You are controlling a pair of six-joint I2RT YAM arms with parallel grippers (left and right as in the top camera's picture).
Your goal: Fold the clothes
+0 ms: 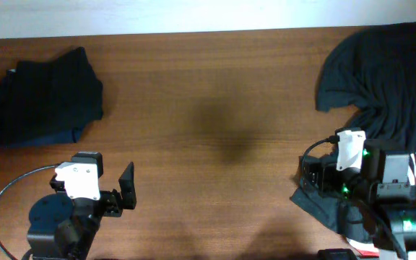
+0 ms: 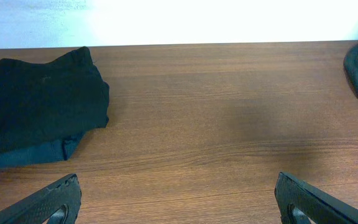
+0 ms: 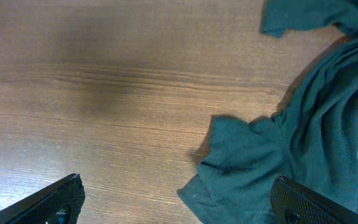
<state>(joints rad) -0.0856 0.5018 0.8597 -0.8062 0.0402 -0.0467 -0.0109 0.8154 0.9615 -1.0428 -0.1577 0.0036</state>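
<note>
lying folded at the far left of the brown wooden surface (image 1: 208, 87), the black fabric clothes (image 1: 45, 90) rest on a navy-blue folded garment (image 1: 20, 137). my left tool (image 2: 176, 180) hangs near them, spread wide over bare wood. my right tool (image 3: 176, 182) is spread wide too, above the edge of a crumpled black t-shirt with white lettering (image 1: 388, 79).

The black shorts (image 1: 45, 94) lie folded into a compact, rumpled bundle at the far left of the wooden table (image 1: 193, 87), near its back edge. The fabric is matt black, with soft creases and uneven corners; the legs cannot be told apart. The bundle rests on a navy-blue folded garment (image 1: 49, 137), whose edge shows under its near side
</note>
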